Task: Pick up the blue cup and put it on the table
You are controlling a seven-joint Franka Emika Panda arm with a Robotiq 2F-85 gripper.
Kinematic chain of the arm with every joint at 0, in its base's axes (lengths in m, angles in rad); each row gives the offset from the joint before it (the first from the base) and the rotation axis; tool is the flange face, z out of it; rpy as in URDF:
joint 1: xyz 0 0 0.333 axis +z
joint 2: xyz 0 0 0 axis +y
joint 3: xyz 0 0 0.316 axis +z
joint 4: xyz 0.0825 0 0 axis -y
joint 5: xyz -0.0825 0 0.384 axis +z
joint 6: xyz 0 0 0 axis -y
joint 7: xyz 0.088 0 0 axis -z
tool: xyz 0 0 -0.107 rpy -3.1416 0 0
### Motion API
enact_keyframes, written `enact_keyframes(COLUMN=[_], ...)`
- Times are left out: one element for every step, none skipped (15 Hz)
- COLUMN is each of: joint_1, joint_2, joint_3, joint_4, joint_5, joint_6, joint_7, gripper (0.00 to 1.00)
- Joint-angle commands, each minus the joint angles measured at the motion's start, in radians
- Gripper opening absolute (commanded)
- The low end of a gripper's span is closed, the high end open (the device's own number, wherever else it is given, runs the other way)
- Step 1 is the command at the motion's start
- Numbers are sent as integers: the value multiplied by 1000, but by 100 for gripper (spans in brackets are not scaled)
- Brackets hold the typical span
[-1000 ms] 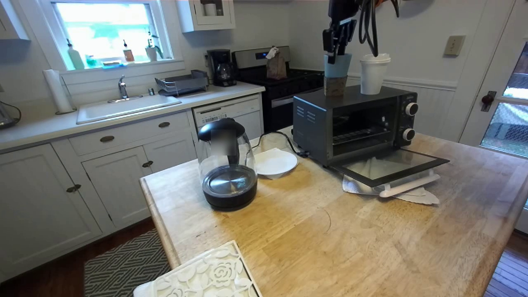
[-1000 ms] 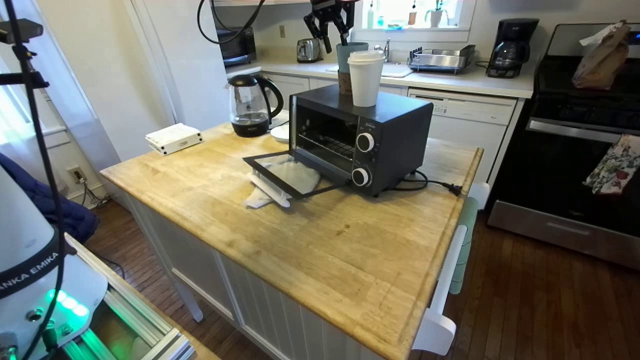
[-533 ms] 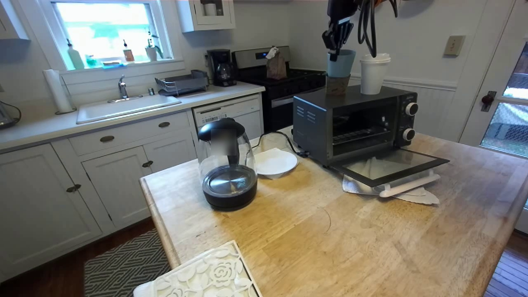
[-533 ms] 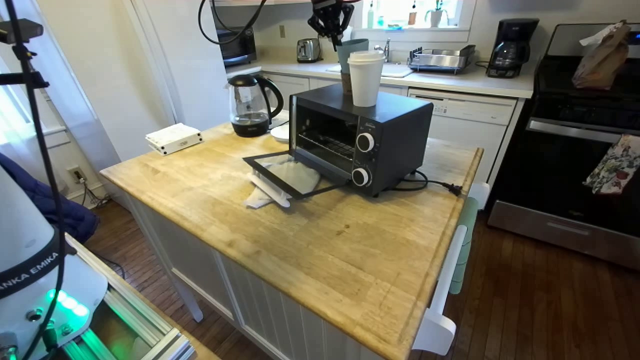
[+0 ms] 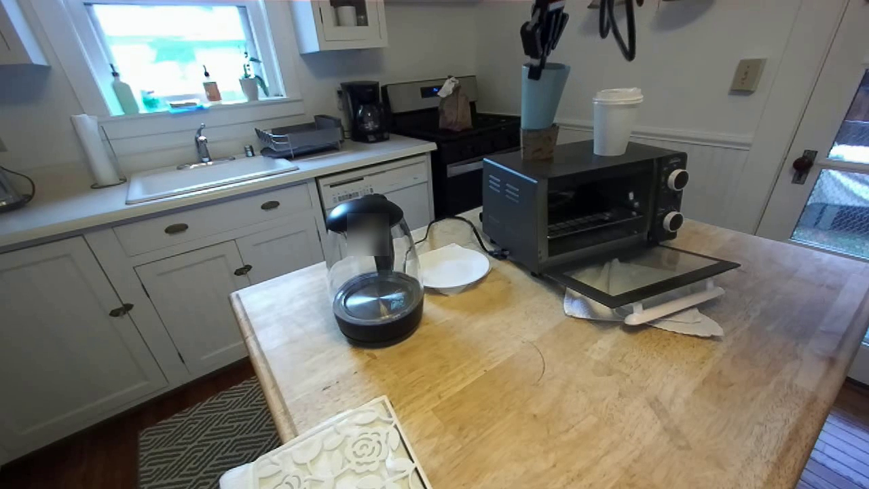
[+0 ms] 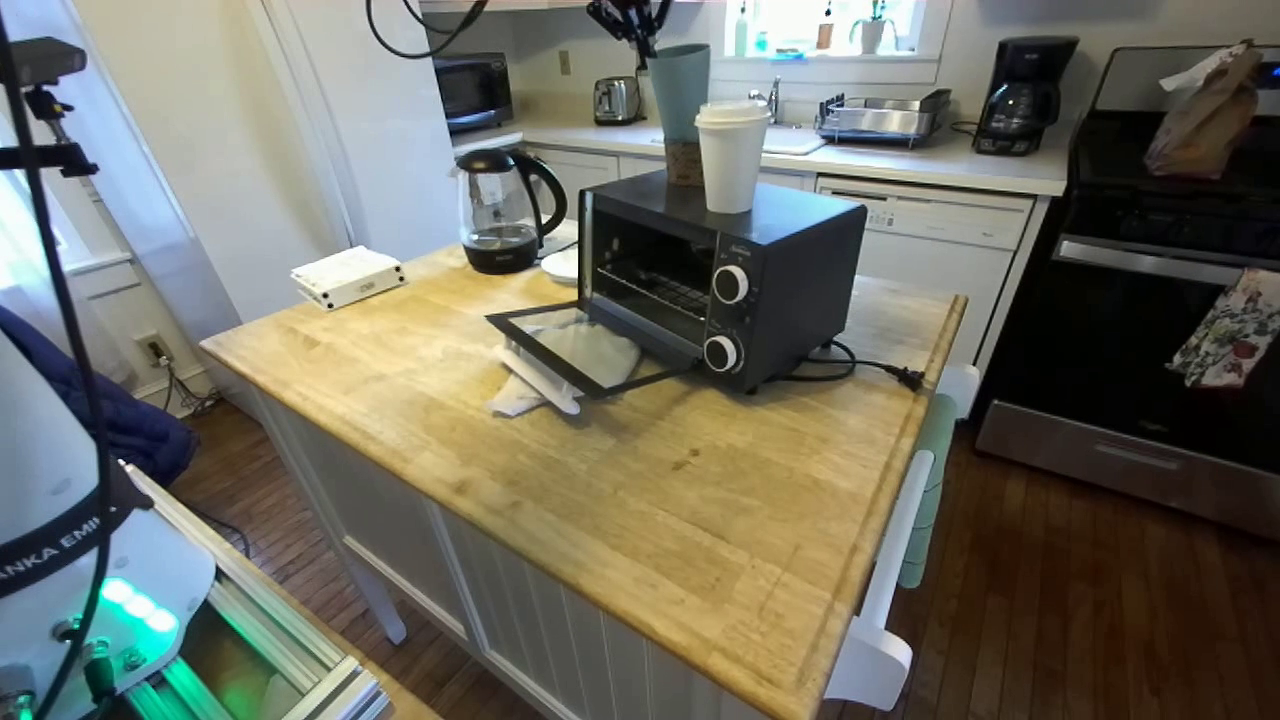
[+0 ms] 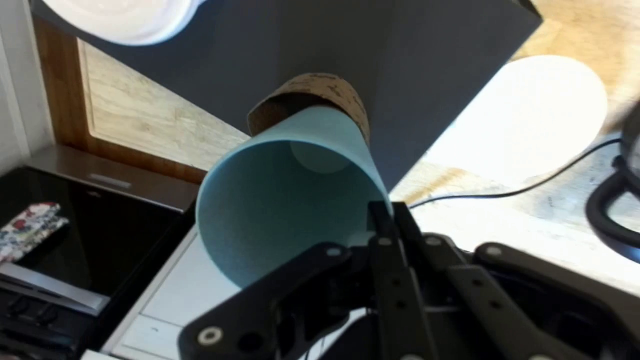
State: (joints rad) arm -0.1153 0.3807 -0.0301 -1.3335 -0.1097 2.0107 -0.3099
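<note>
Exterior view: blue cup (image 5: 545, 103) mouth up, axis near vertical.

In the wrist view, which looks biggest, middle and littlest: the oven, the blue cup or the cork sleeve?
Oven, though partly out of frame
Blue cup, enlarged by being nearer
Cork sleeve

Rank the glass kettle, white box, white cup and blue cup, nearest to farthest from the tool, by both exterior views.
1. Blue cup: rim pinched in the tool.
2. White cup: on the toaster oven, pictured right of the blue cup.
3. Glass kettle: on the table, pictured left of the toaster oven.
4. White box: past the kettle, by the table's edge.
</note>
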Motion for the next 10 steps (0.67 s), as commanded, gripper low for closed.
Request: enact_keyframes(joint_1=[-3, -3, -4, -7, -6, -4, -1, 2, 7, 52], joint_2=[-178, -225, -270, -310, -354, -384, -416, -437, -455, -469], joint_3=[55, 69, 85, 99, 110, 116, 120, 123, 126, 90], joint_4=[-103, -123, -142, -155, -177, -189, -208, -217, -230, -235], joint_5=[53, 66, 90, 133, 178, 220, 260, 295, 317, 325], joint_6=[-52, -69, -94, -131, -176, -220, -271, -323, -375, -433], joint_7=[-173, -219, -265, -306, -337, -365, -387, -408, -427, -432], gripper=[1, 1, 1, 1, 1, 1, 1, 1, 1, 1])
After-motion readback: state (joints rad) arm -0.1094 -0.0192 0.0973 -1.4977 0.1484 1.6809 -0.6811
